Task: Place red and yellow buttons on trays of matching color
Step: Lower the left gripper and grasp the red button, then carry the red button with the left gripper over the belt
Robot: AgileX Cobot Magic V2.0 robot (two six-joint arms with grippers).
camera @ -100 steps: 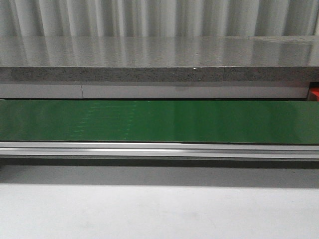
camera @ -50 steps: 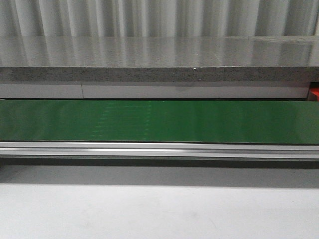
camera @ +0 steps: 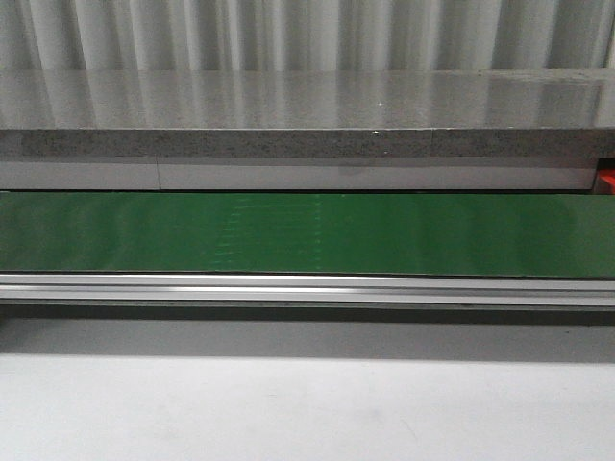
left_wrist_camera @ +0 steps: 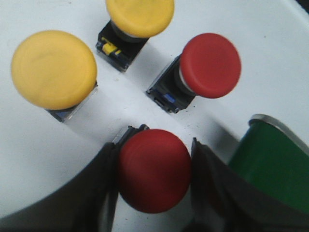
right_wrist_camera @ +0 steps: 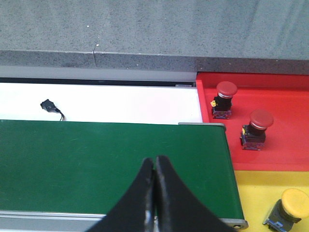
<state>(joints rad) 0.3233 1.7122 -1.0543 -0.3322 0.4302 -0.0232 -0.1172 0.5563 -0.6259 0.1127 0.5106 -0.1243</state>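
Your left gripper (left_wrist_camera: 153,174) has its fingers on either side of a red button (left_wrist_camera: 153,170) on the white tabletop (left_wrist_camera: 270,53), apparently gripping it, with the belt (left_wrist_camera: 273,169) just beside. Your right gripper (right_wrist_camera: 154,193) hangs closed and empty over the belt; the red tray (right_wrist_camera: 289,111), already holding two buttons, lies beyond the belt's end.

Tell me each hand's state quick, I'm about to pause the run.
Left hand: closed around a red button.
Right hand: closed, empty, above the green belt.
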